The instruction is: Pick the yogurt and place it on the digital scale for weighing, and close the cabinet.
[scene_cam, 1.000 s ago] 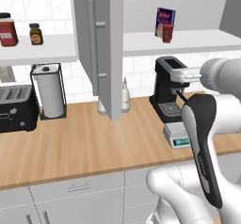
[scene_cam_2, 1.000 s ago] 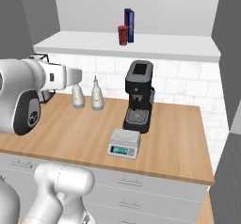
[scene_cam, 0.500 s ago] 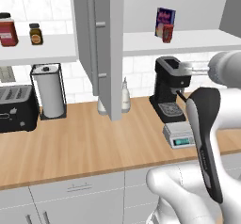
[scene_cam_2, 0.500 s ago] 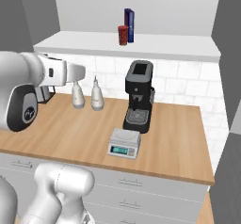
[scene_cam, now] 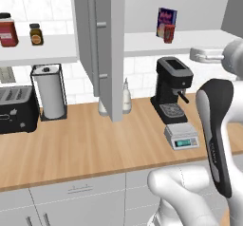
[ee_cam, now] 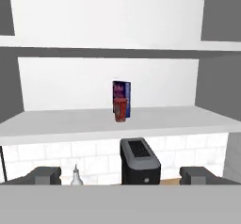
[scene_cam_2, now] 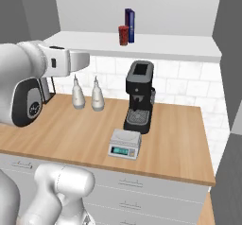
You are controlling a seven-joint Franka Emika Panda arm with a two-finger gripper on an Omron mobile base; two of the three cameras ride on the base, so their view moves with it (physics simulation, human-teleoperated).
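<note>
The yogurt (ee_cam: 121,109) is a small red cup on the lower shelf of the open grey cabinet (scene_cam: 102,49), just in front of a blue-purple box (ee_cam: 121,92). In the hand view my gripper (ee_cam: 121,175) faces the shelf from some way off. It is open, with its fingertips (ee_cam: 44,175) far apart and nothing between them. From the left base the yogurt (scene_cam: 168,33) stands above the coffee machine. The digital scale (scene_cam: 181,136) sits low on the wooden counter in front of that machine, its plate bare. It shows again as the scale (scene_cam_2: 125,143) from the right base.
A black coffee machine (scene_cam_2: 139,103) stands behind the scale, with two white bottles (scene_cam_2: 87,94) to its left. The open cabinet door juts out over the counter (scene_cam: 85,149). On the left are a paper-towel holder (scene_cam: 47,92), a toaster (scene_cam: 16,108) and two jars (scene_cam: 19,32).
My hand has risen from coffee-machine height towards shelf level, still pointing at the cabinet. The yogurt, the scale and the door have not moved.
</note>
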